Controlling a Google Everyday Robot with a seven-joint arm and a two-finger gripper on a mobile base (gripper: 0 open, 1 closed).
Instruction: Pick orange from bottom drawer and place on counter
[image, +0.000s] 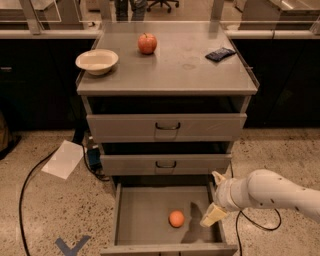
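Note:
The orange (176, 218) lies on the grey floor of the pulled-out bottom drawer (140, 210), right of its middle and about midway between front and back. My gripper (215, 197) is at the drawer's right side wall, to the right of the orange and not touching it. Its two pale fingers (212, 215) are spread apart, open and empty. The white arm reaches in from the right. The counter (175, 70) is the flat grey cabinet top above.
On the counter stand a white bowl (97, 61), a red apple (147, 43) and a dark blue packet (220, 53). The two upper drawers (167, 127) are closed. A sheet of paper (63, 159) and black cables (30, 185) lie on the floor at left.

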